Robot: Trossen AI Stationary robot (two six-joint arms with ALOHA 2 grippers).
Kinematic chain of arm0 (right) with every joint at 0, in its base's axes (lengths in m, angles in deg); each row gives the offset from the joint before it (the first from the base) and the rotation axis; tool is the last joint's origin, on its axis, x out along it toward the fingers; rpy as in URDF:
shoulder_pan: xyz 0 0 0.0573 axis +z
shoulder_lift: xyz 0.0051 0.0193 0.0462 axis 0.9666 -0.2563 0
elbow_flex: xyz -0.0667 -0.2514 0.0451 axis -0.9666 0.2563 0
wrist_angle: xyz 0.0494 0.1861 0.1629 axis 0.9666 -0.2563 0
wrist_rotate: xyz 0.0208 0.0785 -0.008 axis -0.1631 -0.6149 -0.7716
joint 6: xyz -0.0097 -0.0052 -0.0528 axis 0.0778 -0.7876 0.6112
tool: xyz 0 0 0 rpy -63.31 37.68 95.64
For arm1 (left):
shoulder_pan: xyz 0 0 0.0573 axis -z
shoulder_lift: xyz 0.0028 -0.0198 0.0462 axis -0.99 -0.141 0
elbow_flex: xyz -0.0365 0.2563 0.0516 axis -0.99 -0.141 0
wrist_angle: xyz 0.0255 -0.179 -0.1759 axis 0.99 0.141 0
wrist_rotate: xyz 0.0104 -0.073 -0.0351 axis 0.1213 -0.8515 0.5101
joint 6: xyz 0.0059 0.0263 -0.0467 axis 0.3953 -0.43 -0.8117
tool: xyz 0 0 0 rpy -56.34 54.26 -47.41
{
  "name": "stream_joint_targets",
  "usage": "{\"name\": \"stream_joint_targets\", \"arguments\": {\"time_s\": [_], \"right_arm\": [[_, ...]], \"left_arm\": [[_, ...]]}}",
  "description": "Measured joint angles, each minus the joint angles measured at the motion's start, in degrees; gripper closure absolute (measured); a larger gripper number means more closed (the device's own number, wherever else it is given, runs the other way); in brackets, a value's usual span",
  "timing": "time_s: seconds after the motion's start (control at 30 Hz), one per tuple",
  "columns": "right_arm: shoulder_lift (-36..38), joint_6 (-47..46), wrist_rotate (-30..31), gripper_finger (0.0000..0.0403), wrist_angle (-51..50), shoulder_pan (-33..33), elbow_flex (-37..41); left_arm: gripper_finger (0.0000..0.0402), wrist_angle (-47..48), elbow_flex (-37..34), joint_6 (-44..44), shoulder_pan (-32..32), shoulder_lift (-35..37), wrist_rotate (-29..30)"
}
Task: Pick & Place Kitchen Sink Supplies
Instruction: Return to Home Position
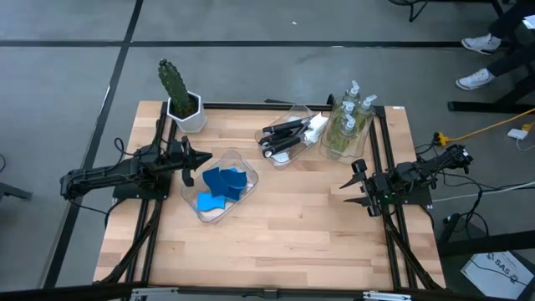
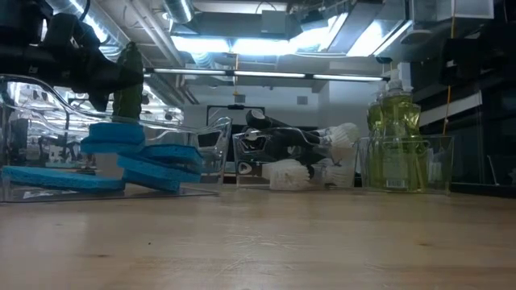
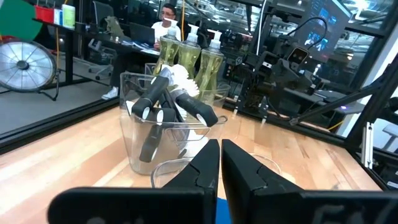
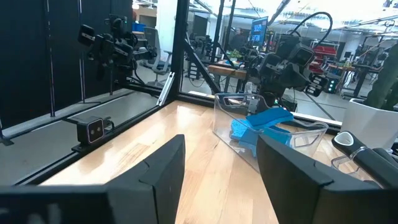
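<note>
Sink supplies sit sorted in three clear bins.
Blue sponges fill the bin beside the closed, empty left gripper; dish brushes and soap bottles fill the others. The right gripper gapes empty.

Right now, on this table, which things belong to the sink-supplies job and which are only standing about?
Job: flat blue sponges; black-handled dish brushes with white heads; small clear pump bottles of yellowish-green soap.
Not the job: potted green cactus in a white pot; three clear plastic bins holding them.
Left gripper and right gripper wait at opposite table sides.
</note>
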State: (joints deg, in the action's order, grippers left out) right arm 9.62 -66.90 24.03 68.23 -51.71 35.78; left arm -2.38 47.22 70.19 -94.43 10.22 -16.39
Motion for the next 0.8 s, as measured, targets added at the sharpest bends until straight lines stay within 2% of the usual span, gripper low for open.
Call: {"name": "stream_joint_targets", "arguments": {"time_s": [0.8], "right_arm": [[-0.01,-0.01,0.00,0.0207,0.00,0.00,0.00]], "left_arm": [[0.0391,0.00,0.00,0.00,0.00,-0.02,0.02]]}}
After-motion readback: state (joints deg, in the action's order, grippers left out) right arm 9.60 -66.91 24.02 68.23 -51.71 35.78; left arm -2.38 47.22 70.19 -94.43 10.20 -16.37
